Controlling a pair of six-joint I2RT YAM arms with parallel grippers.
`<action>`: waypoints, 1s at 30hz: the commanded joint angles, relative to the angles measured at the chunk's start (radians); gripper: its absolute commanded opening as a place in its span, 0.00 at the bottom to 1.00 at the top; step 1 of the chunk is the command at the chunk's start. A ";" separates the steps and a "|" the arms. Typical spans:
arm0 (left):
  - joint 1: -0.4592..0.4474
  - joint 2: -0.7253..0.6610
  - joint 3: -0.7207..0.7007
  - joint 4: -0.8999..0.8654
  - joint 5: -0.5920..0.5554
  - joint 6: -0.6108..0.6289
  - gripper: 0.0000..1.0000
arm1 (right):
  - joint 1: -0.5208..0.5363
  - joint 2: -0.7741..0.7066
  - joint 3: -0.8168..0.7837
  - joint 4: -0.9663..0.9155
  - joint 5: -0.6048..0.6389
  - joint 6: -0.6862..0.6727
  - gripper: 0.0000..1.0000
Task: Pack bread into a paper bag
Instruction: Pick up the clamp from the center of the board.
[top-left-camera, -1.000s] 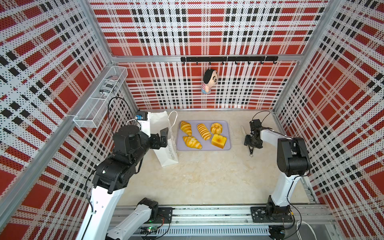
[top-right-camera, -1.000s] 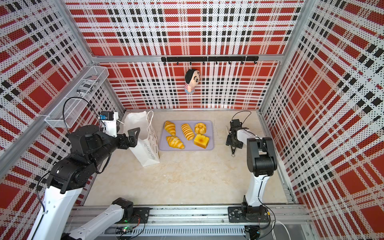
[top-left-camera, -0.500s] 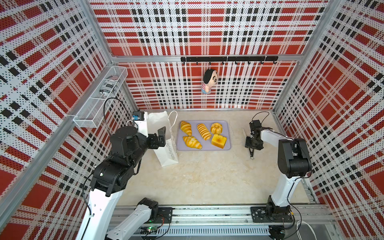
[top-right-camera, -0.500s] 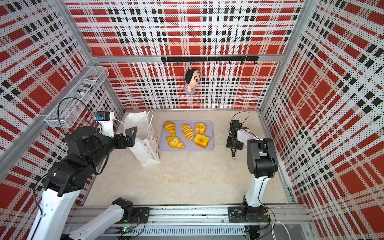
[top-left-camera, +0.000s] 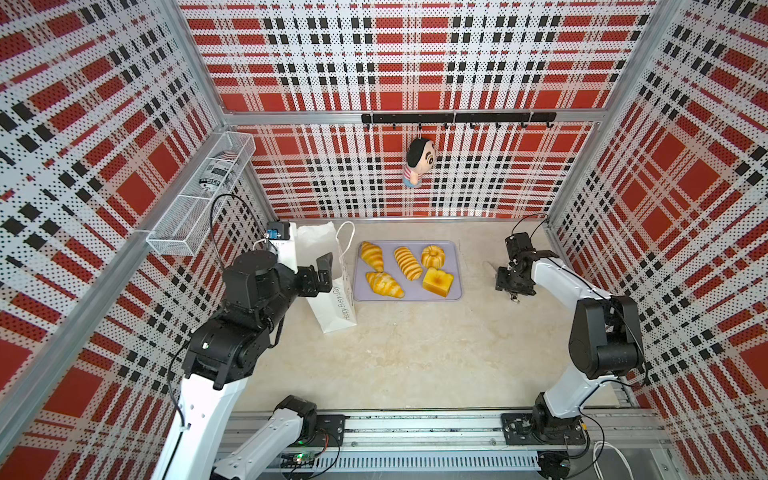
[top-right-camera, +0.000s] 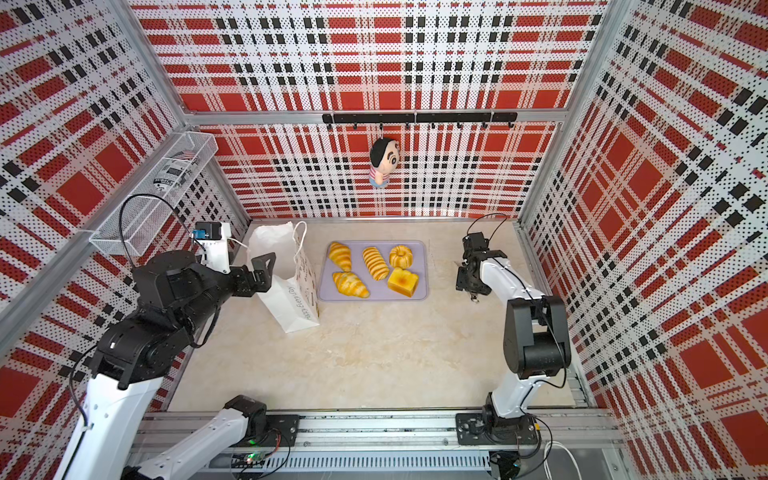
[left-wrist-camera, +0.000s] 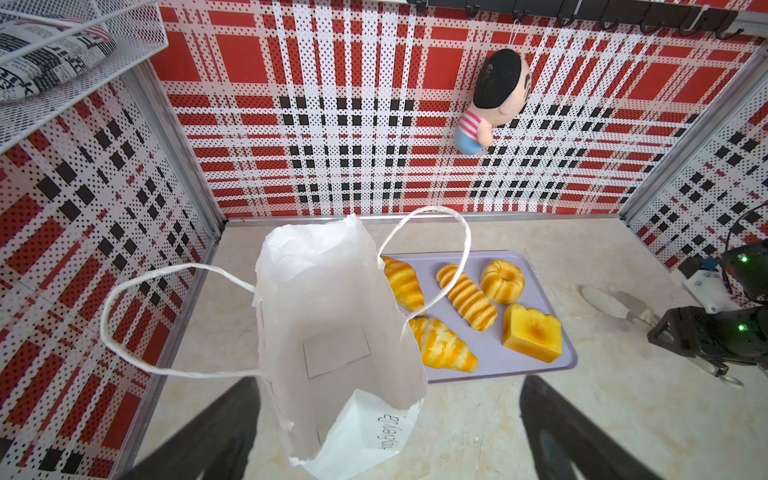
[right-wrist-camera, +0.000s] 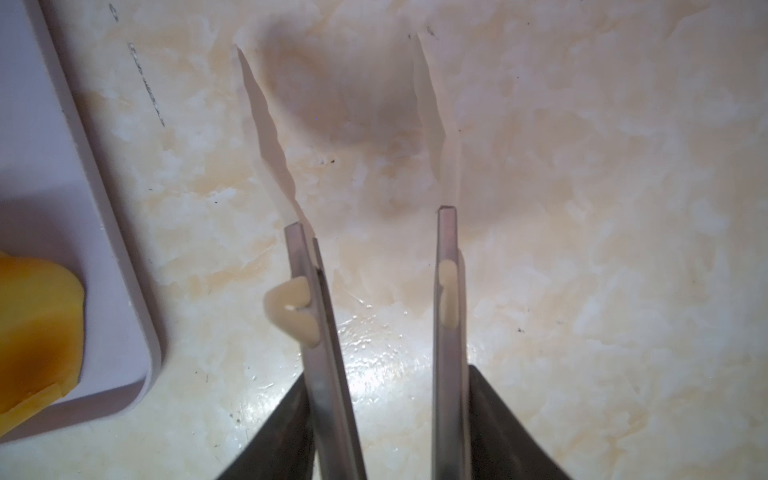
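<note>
The white paper bag (top-left-camera: 334, 297) (top-right-camera: 291, 293) stands left of the lavender tray (top-left-camera: 415, 294), its mouth open (left-wrist-camera: 332, 332) and nothing visible inside. The bread lies on the tray: two croissants (top-left-camera: 372, 257) (top-left-camera: 384, 284), a ridged long roll (top-left-camera: 408, 263), a ring bun (top-left-camera: 433, 255) and a toast block (top-left-camera: 437, 281). My left gripper (top-left-camera: 321, 272) (left-wrist-camera: 386, 388) hovers open over the bag's near rim, its jaws wide apart. My right gripper (top-left-camera: 513, 286) (right-wrist-camera: 388, 378) is shut on metal tongs (right-wrist-camera: 446, 291) right of the tray. The tongs' tips stand apart, empty, just above the table.
A wire basket (top-left-camera: 199, 199) with a printed roll hangs on the left wall, close to my left arm. A plush doll (top-left-camera: 419, 162) hangs from the hook rail on the back wall. The pale tip of the tongs shows between the tray and my right gripper.
My left arm's elbow has hardly moved while its gripper stays open at the bag's mouth. The right gripper with the tongs has shifted only slightly beside the tray.
</note>
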 joint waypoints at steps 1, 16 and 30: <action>-0.004 -0.003 0.014 0.027 0.002 -0.004 0.98 | 0.011 -0.059 0.040 -0.045 0.036 -0.013 0.55; -0.004 -0.001 0.029 0.029 -0.029 -0.018 0.98 | 0.111 -0.106 0.213 -0.167 0.055 -0.067 0.52; -0.004 -0.010 0.026 0.026 -0.023 -0.038 0.98 | 0.306 -0.034 0.387 -0.319 -0.012 -0.126 0.53</action>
